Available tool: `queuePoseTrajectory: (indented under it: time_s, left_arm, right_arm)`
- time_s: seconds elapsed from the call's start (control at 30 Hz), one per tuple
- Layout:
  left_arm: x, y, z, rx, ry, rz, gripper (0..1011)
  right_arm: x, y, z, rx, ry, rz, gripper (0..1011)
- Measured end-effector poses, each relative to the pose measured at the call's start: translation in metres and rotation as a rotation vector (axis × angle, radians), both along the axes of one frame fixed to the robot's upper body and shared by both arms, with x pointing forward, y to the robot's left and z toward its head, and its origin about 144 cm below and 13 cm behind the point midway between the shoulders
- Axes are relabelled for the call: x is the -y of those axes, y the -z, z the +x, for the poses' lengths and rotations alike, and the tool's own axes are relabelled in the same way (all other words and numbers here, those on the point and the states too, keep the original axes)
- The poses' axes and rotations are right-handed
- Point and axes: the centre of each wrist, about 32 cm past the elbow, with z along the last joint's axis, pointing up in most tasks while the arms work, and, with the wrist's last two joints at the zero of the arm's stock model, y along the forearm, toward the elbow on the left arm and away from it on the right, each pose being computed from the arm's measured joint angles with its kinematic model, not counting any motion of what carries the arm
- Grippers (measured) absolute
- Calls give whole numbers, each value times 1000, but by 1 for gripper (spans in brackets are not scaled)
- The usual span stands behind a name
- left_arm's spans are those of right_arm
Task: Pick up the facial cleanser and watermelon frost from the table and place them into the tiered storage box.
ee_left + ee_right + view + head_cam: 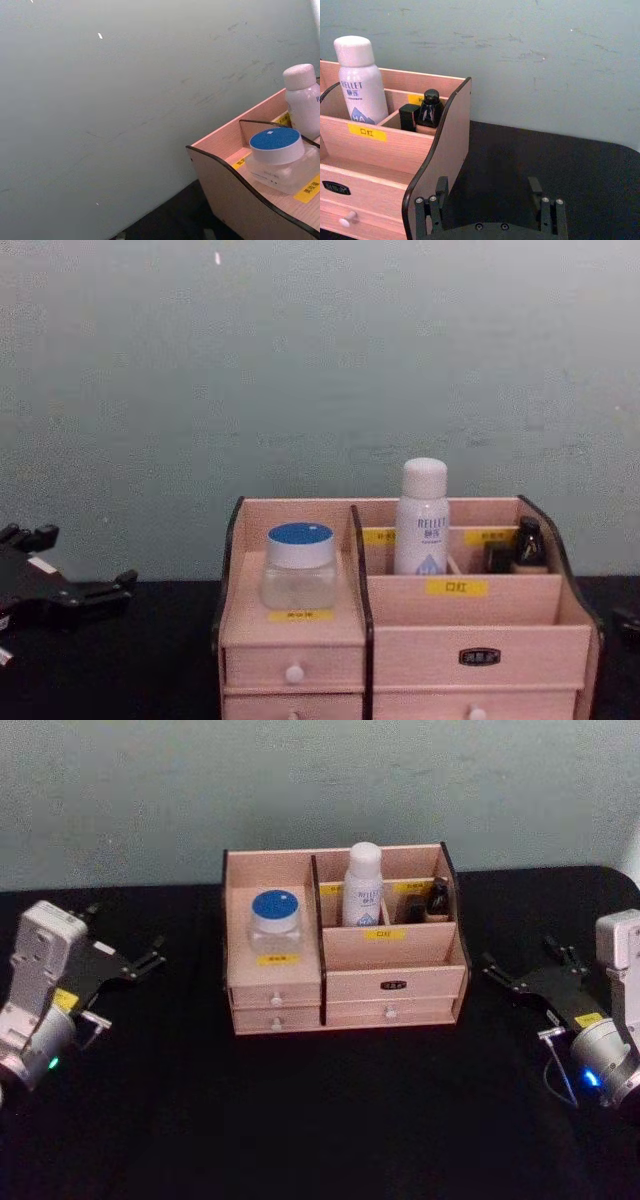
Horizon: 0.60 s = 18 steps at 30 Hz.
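Head view first: we see the facial cleanser standing upright in a rear compartment of the tiered storage box, and the watermelon frost sitting on the box's left shelf, so we judge both placements done. Our left gripper and right gripper hover above the black table, well apart from the box on either side, which reads as a parked pose; both look spread and empty, though the dark fingers blend into the cloth

Left wrist view: the jar's blue lid and frosted body sit just behind a yellow label, the bottle beyond it cut off by the frame edge

Right wrist view: the right gripper's fingers stand wide apart with nothing between them. A small dark bottle stands beside the cleanser's compartment; its lower part is hidden by the divider

Chest view: the left gripper shows at the edge, partly cropped; the lower drawers are cut off
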Motion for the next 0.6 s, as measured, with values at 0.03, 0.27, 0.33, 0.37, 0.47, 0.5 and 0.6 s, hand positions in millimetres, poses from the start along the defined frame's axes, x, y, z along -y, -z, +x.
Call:
queuePoseTrajectory:
  time_s: [0.03,0.27,0.33,0.37,0.47,0.5,0.6]
  left_arm:
    - [0,0,0,0,0,0,1001]
    - [0,0,0,0,0,0,1001]
    - [0,0,0,0,0,0,1001]
    - [0,0,0,0,0,0,1001]
    - [0,0,0,0,0,0,1001]
    - [0,0,0,0,0,0,1001]
    - [0,0,0,0,0,0,1001]
  right_arm:
    - [0,0,0,0,0,0,1000]
    - [0,0,0,0,0,0,1000]
    - [0,0,0,0,0,0,1000]
    - [0,0,0,0,0,0,1000]
    - [0,0,0,0,0,0,1000]
    - [0,0,0,0,0,0,1000]
    - [0,0,0,0,0,0,1000]
